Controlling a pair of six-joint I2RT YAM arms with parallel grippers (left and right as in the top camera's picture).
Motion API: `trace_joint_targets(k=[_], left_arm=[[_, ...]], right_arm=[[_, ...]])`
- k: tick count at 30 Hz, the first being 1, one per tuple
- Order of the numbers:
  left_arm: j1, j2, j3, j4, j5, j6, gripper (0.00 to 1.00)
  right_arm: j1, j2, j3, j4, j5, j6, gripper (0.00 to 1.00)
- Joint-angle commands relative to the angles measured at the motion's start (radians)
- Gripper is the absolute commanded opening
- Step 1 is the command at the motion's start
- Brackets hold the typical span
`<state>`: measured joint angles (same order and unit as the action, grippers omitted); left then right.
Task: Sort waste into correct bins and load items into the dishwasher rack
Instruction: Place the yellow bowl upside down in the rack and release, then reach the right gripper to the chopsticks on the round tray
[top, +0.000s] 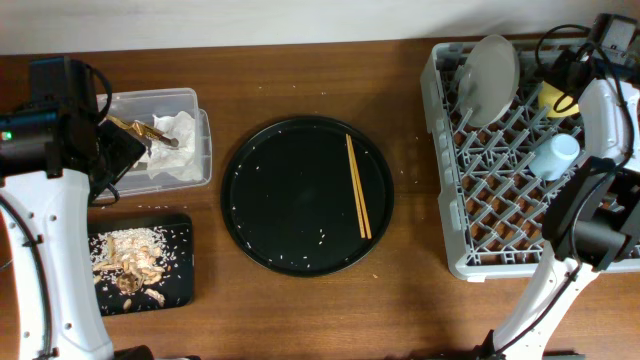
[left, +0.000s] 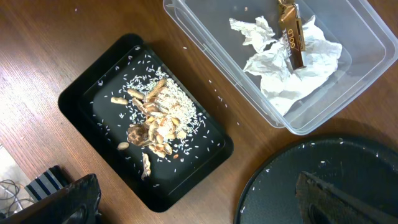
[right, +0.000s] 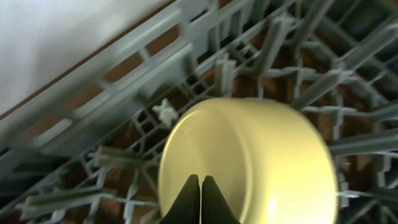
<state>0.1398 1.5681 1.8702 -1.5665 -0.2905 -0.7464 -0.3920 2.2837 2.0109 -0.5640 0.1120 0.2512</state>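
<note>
Yellow bowl (right: 249, 155) rests tipped between pegs of the dishwasher rack (right: 93, 81), presumably to drain; right gripper (right: 200, 194) pinched closed on nothing, left gripper (left: 199, 190) gaping, empty.

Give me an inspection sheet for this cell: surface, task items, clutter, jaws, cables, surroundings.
Surface: wooden table, a few loose grains beside the black tray.
Job's things: dishwasher rack holds grey plate on edge, yellow bowl, light-blue cup; pink cup not seen. Pair of chopsticks lies on the round black tray. The clear tub holds napkins and a wrapper; black tray holds food scraps.
Clutter: rice grains scattered on the round black tray.
Grippers: left gripper jaws wide apart, empty; right gripper jaws together at the yellow bowl, grip unclear.
Cables: black cables looped at the right arm.
Surroundings: pale strip beyond the table's far edge.
</note>
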Motion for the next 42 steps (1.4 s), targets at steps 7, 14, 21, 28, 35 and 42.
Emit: trace_joint_targets(k=[7,14,21,28,35,42], left_arm=[[0.001,-0.002,0.009,0.001,-0.003,-0.009,0.99],[0.001,-0.002,0.009,0.001,-0.003,-0.009,0.99],[0.001,-0.002,0.009,0.001,-0.003,-0.009,0.99],[0.001,-0.002,0.009,0.001,-0.003,-0.009,0.99],[0.001,-0.002,0.009,0.001,-0.003,-0.009,0.99],[0.001,-0.002,0.009,0.001,-0.003,-0.009,0.99]], right_arm=[[-0.089,-0.084,0.073,-0.158,0.192,0.071,0.04],[-0.098,-0.263,0.094,-0.305,-0.092,0.105,0.07],[0.188,-0.373,0.087,-0.639,-0.700,-0.191,0.75],[0.779,-0.203,0.040,-0.723,-0.167,0.024,0.73],[0.943,0.063,0.040,-0.702,-0.152,0.151,0.68],[0.941,0.079,0.024,-0.657,-0.010,0.210,0.73]])
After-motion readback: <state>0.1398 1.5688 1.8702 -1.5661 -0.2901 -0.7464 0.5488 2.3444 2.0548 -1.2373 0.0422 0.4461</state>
